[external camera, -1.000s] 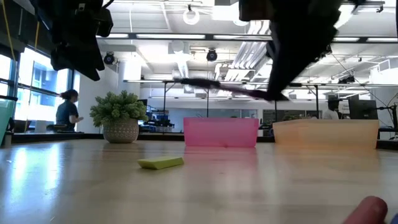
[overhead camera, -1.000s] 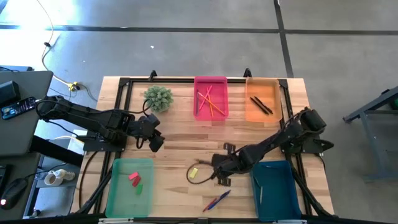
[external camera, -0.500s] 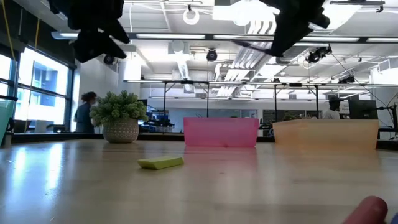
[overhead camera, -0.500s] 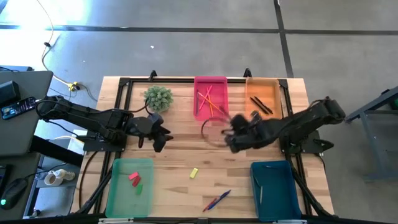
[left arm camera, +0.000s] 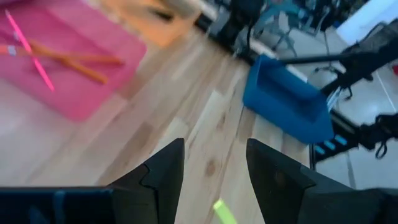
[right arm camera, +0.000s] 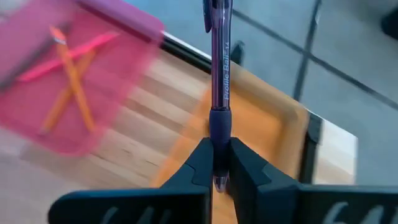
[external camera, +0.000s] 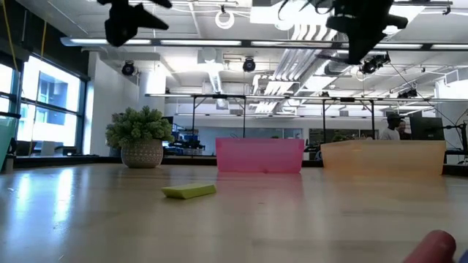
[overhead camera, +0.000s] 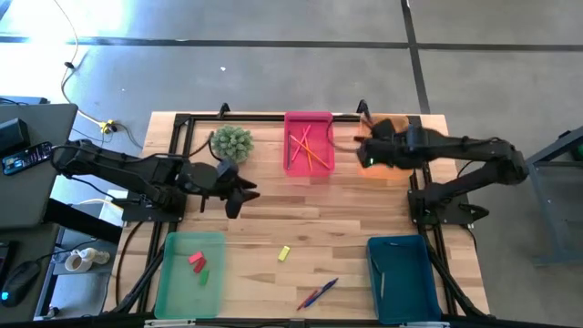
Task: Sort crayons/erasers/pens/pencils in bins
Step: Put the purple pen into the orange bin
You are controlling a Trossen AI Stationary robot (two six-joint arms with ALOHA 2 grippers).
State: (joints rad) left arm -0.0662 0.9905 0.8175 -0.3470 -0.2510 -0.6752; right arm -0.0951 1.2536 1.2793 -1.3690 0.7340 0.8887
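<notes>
My right gripper (overhead camera: 363, 150) is shut on a dark purple pen (right arm camera: 219, 68), held in the air over the near left part of the orange bin (overhead camera: 390, 146). My left gripper (overhead camera: 244, 193) is open and empty above the table, near the plant. The pink bin (overhead camera: 309, 144) holds orange and pink pencils (right arm camera: 71, 87). The light green bin (overhead camera: 190, 273) holds a red and a green eraser (overhead camera: 198, 262). A yellow eraser (overhead camera: 284, 253) lies flat on the table and also shows in the low view (external camera: 189, 191). The teal bin (overhead camera: 402, 278) stands at the near right. My right gripper pinches the pen near one end (right arm camera: 218, 140) between its two fingers (right arm camera: 200, 163). The pen runs on past the fingertips, in line with the fingers. It is lifted clear, above the orange bin (right arm camera: 249, 137).
A potted plant (overhead camera: 231, 143) stands at the far left, beside the pink bin. Two pens (overhead camera: 317, 293) lie near the table's front edge, between the green and teal bins. The orange bin holds dark pens (overhead camera: 381, 153). A black frame runs along the table's edges.
My right gripper has risen from the middle of the table near the yellow eraser and gone toward the far right, carrying the pen to above the orange bin. My left gripper has risen and moved a little toward the table's right.
</notes>
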